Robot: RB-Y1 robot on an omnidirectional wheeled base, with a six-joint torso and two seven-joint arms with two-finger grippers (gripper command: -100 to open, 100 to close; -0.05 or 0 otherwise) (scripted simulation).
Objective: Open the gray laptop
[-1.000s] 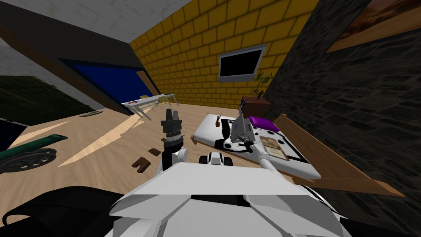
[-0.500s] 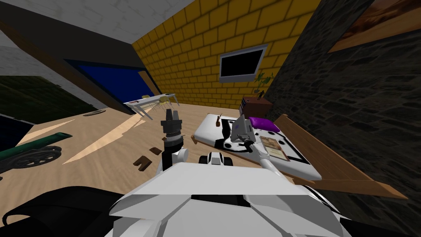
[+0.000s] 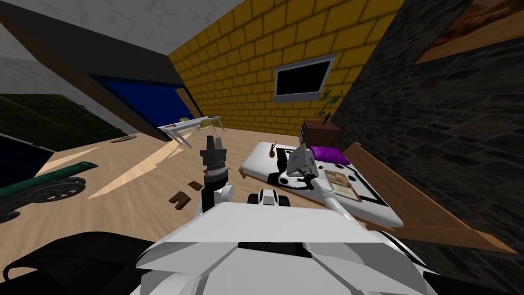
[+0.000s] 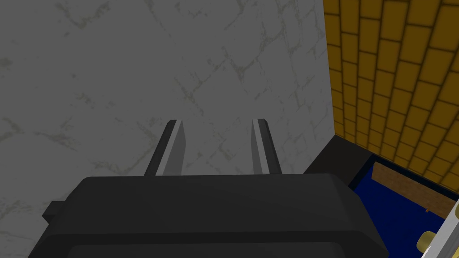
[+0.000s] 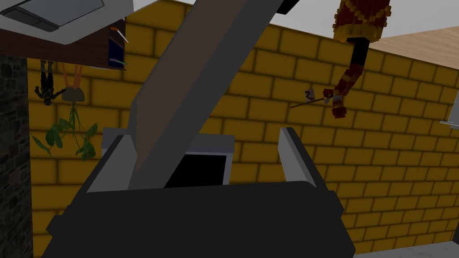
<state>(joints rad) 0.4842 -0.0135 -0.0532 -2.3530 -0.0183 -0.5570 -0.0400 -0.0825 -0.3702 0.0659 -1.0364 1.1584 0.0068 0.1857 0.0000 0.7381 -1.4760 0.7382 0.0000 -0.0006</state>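
Only my view turned; the laptop lid [image 3: 300, 160] stays part way up, so it needs more lifting. Right tool [image 5: 202, 135] is spread wide around it, left tool [image 4: 217, 122] spread, empty.

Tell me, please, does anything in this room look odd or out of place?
Yes. A green wheeled cannon stands on the wooden floor, odd for a bedroom. On the bed, a small figurine stands near the grey laptop, whose lid slants between the open right gripper fingers.
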